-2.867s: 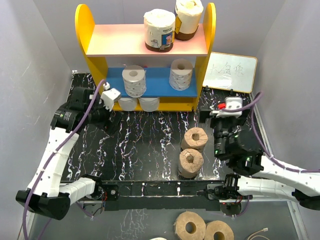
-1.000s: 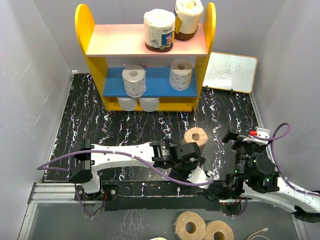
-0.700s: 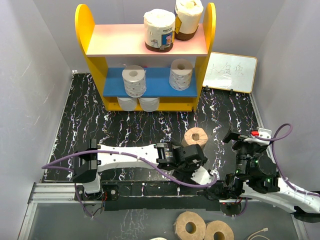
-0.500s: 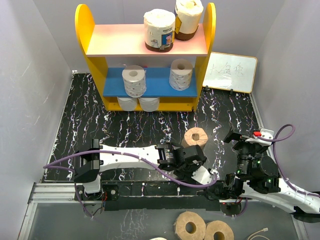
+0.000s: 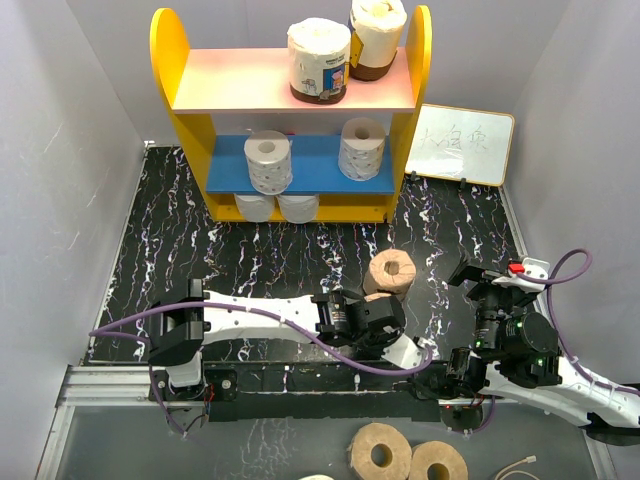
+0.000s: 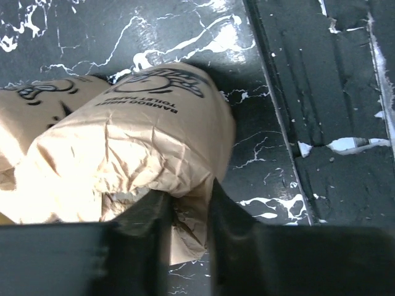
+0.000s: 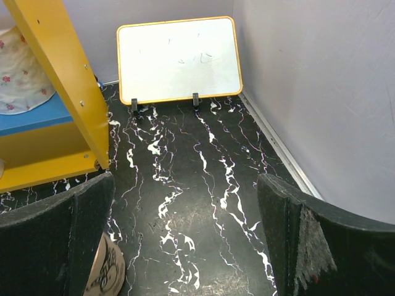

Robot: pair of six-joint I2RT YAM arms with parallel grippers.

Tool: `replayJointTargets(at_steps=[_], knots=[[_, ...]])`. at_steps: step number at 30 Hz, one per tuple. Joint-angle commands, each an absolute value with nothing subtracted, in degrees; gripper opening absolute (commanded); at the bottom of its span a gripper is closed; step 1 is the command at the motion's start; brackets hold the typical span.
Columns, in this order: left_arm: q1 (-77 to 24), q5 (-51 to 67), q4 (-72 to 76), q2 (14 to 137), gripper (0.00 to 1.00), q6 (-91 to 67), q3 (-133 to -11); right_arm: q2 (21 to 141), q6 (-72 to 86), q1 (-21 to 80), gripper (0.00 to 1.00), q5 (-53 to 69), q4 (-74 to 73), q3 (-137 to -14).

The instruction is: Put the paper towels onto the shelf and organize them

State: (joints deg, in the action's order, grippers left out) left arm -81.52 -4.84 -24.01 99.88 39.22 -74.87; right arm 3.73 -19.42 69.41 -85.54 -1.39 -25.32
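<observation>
The left fingers (image 6: 237, 240) pinch the tan roll (image 6: 129, 148) by its crumpled end; the right fingers (image 7: 284, 228) gape wide, empty. Light, soft and crushable, the roll would likely sit firmer held across rim and core.

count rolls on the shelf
6: two wrapped rolls on the pink board, two white rolls on the blue board, two lower rolls beneath it; more could hide behind.

Our left arm (image 5: 260, 310) lies low across the front, left gripper (image 6: 185, 202) pinched onto a tan roll (image 6: 142, 135). Our right gripper (image 7: 185, 234) hangs wide open.
</observation>
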Motion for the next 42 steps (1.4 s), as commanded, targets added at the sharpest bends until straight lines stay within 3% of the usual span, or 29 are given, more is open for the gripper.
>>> replayJointTargets(at_steps=[1,9,15,21,25,30,42], knots=[[-81.4,-4.4,-25.6,98.1,0.0,38.0,-74.1,2.8,-19.9,69.8,0.98,-85.6,0.4,-25.3],[-81.4,-5.3,-32.3,95.7,0.0,39.4,-77.4,3.0,-19.9,69.8,0.98,-85.6,0.4,-25.3],[-80.2,2.7,-51.0,91.8,0.05,50.0,-83.2,3.0,-19.9,69.8,0.98,-85.4,0.4,-25.2],[-78.4,10.1,-66.8,91.8,0.0,53.4,-84.9,3.1,-19.9,69.8,0.98,-85.2,0.4,-25.1],[-72.5,10.2,-63.2,87.2,0.0,54.5,-76.0,3.4,-20.0,69.9,0.98,-85.2,0.4,-25.1],[-64.2,6.3,-56.5,82.9,0.0,54.4,-74.9,4.1,-20.0,69.8,0.98,-84.9,0.6,-25.0],[-54.6,1.1,-68.7,84.7,0.0,58.2,-92.1,4.4,-20.0,69.9,0.98,-84.5,0.7,-24.9]])
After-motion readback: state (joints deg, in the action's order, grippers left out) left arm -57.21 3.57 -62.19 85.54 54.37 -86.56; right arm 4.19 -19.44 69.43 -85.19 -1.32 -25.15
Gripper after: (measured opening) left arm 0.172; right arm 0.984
